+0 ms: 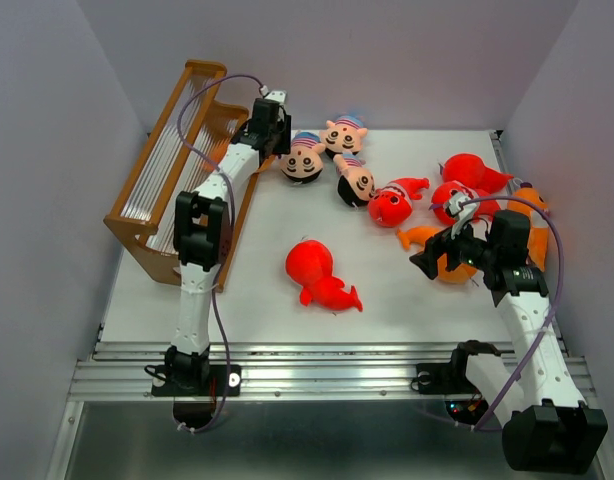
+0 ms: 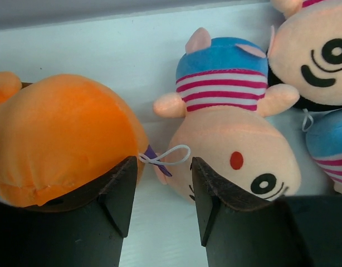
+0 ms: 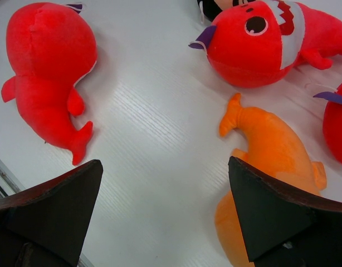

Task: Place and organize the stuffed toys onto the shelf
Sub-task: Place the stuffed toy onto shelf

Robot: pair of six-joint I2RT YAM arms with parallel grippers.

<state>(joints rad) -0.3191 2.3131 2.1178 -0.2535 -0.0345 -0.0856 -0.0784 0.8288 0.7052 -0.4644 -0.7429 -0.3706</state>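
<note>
The stepped wooden shelf (image 1: pixel 157 170) stands at the far left. My left gripper (image 1: pixel 279 143) is open and empty beside its far end, low over the table. In the left wrist view my left gripper (image 2: pixel 162 161) has a round orange toy (image 2: pixel 59 133) by its left finger and a capped doll head (image 2: pixel 232 128) by its right finger; a white tag loop (image 2: pixel 168 154) lies just past the tips. My right gripper (image 1: pixel 429 260) is wide open and empty, and in the right wrist view (image 3: pixel 164 162) it hovers beside an orange toy (image 3: pixel 271 161). A red tailed toy (image 1: pixel 322 275) lies mid-table.
Two more doll heads (image 1: pixel 345 133) (image 1: pixel 355 180) lie at the back. Red toys (image 1: pixel 392 203) (image 1: pixel 474 172) (image 1: pixel 452 198) and an orange one (image 1: pixel 527 200) cluster at the right. The table's metal rail (image 1: pixel 327 365) runs along the near edge.
</note>
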